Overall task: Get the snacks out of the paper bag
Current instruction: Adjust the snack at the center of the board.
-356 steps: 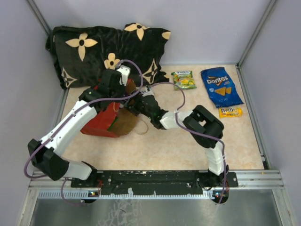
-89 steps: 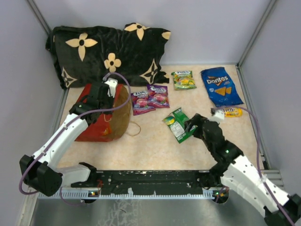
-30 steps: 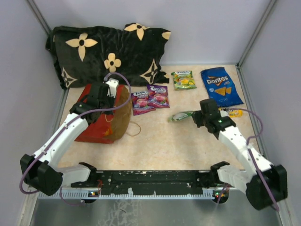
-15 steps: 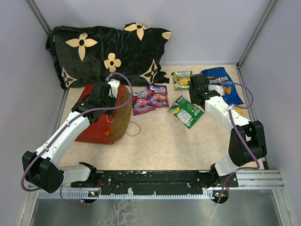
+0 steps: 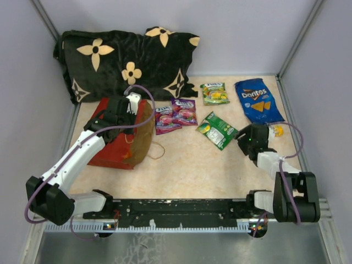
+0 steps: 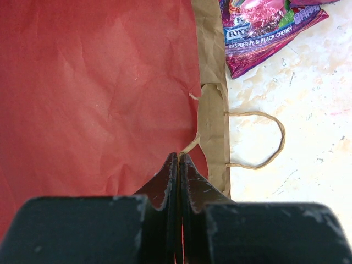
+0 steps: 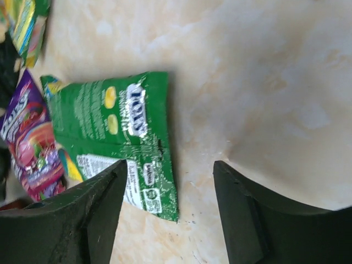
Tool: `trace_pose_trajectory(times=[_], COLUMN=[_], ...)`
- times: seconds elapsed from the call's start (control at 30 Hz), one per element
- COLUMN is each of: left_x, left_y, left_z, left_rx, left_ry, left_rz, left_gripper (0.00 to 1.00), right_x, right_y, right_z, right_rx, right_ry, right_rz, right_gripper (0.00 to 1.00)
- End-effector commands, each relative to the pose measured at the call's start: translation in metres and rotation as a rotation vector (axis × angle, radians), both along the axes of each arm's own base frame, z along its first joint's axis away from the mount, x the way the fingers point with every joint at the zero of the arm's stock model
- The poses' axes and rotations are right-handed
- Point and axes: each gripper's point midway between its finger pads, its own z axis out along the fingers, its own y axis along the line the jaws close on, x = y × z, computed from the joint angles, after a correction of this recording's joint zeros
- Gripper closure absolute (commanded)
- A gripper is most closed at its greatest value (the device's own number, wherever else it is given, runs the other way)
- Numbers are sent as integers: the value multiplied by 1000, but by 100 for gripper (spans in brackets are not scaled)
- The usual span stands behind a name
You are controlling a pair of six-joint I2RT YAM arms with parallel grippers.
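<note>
The red paper bag (image 5: 113, 148) lies on its side at the left, its brown mouth facing right. My left gripper (image 5: 122, 111) is shut on the bag's tan cord handle at the rim, as the left wrist view (image 6: 180, 158) shows against the red paper (image 6: 93, 82). My right gripper (image 5: 243, 141) is open and empty, just right of the green candy pouch (image 5: 218, 129). In the right wrist view that pouch (image 7: 113, 129) lies flat beyond my gripper (image 7: 170, 165). Two purple pouches (image 5: 175, 115), a green-yellow pouch (image 5: 214, 93), the blue Doritos bag (image 5: 258, 100) and the yellow M&M's packet (image 5: 278, 130) lie on the table.
The black flower-patterned pillow (image 5: 126, 60) lies along the back wall behind the bag. The bag's other cord loop (image 6: 264, 137) lies on the table beside a purple pouch (image 6: 264, 27). Grey walls and metal rails close in both sides.
My right gripper carried the green pouch a little toward the back, beside the purple pouches, let it go, and has drawn back to the right, open. The left gripper has moved down and sideways.
</note>
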Motion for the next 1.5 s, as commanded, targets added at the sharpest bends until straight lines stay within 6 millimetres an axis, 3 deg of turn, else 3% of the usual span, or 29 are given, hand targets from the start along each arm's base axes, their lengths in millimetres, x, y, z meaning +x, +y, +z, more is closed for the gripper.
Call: trace_pose_trajectory(times=[0.0,0.33,0.43,0.5,0.57,0.63,0.77,0.93,1.07,1.1,1.17,1.2,1.37,1.47], left_x=[1,2,2,2,2,2,3,1,0,0,0,0,-1,-1], left_y=[-2,0,-1,0,0,0,-1,-2,-3,-3,-2,-2,-1,-2], left_z=[-2,-5,-6,-7,-6,-6,-5,-2,0,2,2,2,1,0], left_rx=[-7,6,7,9,10,11,8,-3,-7,-9,-8,-7,-7,-4], left_ry=[11,19,22,25,23,21,22,20,15,12,13,13,14,20], left_rz=[-12,-7,-7,-6,-2,-4,-6,-15,-17,-17,-16,-16,-13,-15], left_gripper=[94,94,94,94,94,94,94,94,94,94,94,94,94,94], right_x=[24,36,34,36,35,32,27,18,27,31,44,49,54,44], right_y=[20,28,27,27,31,41,52,48,42,42,42,42,31,9], right_z=[27,-20,-31,-34,-31,-16,47,137,185,189,190,190,174,147], right_rx=[6,94,99,112,138,204,264,264,271,258,245,230,97,-66], right_ry=[-178,-121,-110,-124,-143,-174,-251,-334,-377,-371,-363,-369,-350,-278], right_rz=[163,146,133,124,127,148,128,-2,-81,-93,-99,-89,-82,-98], right_gripper=[37,48,56,73,100,100,100,100,100,86,20,3,1,1])
